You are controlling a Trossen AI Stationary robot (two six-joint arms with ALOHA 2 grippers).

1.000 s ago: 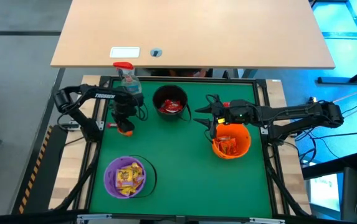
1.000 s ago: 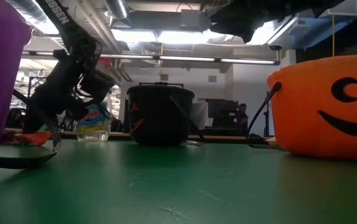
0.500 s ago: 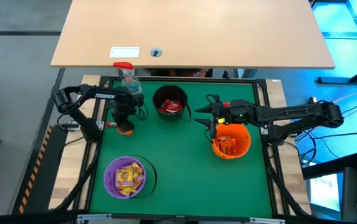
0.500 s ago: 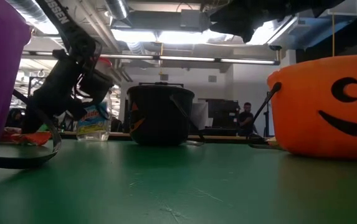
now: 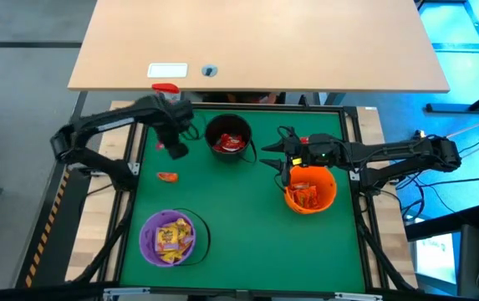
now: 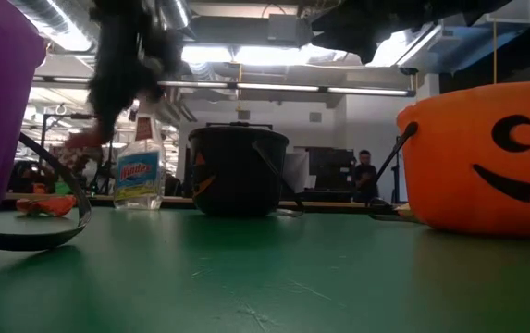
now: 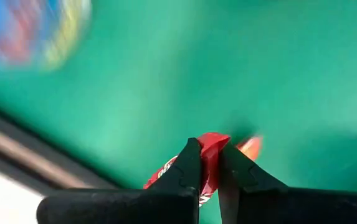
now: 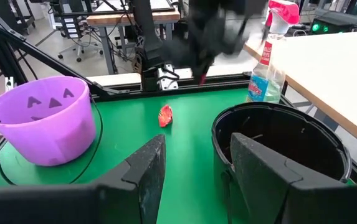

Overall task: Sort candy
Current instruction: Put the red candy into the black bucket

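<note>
Red wrapped candy (image 7: pixel 210 163) is clamped in the left end effector (image 5: pixel 175 148), raised off the bench (image 5: pixel 239 226). Black bucket (image 5: pixel 228 139) stands just beside it toward centre. One orange-red candy (image 5: pixel 167 176) remains below. Right end effector (image 5: pixel 277 154) waits unclenched, empty, near the orange bucket (image 5: pixel 310 191).

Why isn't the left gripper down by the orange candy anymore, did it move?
Yes. The left gripper rose off the orange candy, toward the black bucket, shut on a red candy.

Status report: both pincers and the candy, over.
Left pincer shut on red candy, lifted near black bucket. Right pincer open, by orange bucket. One candy on table.
</note>
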